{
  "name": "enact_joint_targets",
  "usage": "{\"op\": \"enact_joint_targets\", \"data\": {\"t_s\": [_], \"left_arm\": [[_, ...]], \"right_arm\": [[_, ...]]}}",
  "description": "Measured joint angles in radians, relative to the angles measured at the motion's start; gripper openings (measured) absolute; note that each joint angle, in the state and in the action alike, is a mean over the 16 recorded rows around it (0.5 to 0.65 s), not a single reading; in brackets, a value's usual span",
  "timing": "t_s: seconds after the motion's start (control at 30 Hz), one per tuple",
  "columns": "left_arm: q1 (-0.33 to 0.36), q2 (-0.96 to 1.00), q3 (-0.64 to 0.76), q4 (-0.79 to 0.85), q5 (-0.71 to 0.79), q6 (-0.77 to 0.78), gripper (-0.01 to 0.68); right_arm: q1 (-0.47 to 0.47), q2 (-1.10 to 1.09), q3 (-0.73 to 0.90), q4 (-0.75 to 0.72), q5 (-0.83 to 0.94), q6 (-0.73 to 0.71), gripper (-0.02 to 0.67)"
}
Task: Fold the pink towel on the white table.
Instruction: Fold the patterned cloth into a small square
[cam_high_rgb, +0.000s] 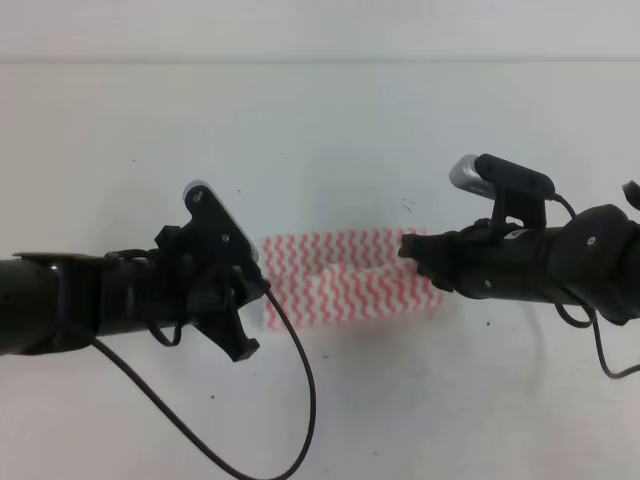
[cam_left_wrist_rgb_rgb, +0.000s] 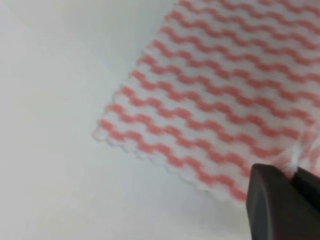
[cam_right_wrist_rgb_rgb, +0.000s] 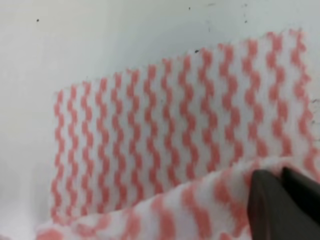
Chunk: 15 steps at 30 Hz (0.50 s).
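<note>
While both black arms reach in from the sides of the high view, the pink towel (cam_high_rgb: 345, 280) lies near the centre of the white table (cam_high_rgb: 320, 120), a wavy red-and-white striped band between them. A strip of it runs across the middle of the cloth at a slight slant, raised above the layer underneath.

The left gripper (cam_high_rgb: 250, 285) sits at the towel's left edge, just left of centre in the frame, with a black cable (cam_high_rgb: 300, 400) looping down from it towards the bottom edge. In the left wrist view 2 dark fingers fill the lower right corner, and the cloth (cam_left_wrist_rgb_rgb: 220, 95) puckers right where it meets those fingers, so the pincer looks clamped on the towel's border. The towel's scalloped corner lies flat on the table towards the left of that view.

The right gripper (cam_high_rgb: 412, 250) meets the towel's right end, right of centre in the high view, with a silver-tipped camera mount (cam_high_rgb: 500, 180) above the arm. In the right wrist view its dark fingers (cam_right_wrist_rgb_rgb: 272, 205) sit in the lower right corner, pressed together on a lifted fold of cloth (cam_right_wrist_rgb_rgb: 165, 210) that crosses the bottom of the frame, blurred and close. Beyond that fold the rest of the towel lies flat on the table (cam_right_wrist_rgb_rgb: 100, 35).
</note>
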Motion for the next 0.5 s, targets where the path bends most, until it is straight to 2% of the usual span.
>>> {"op": "enact_joint_targets", "data": {"t_s": [0.5], "left_arm": [[0.000,0.030,-0.026,-0.001,-0.050,-0.051,-0.004]], "right_arm": [[-0.010,-0.005,-0.001,0.001,-0.022,0.000,-0.017]]}}
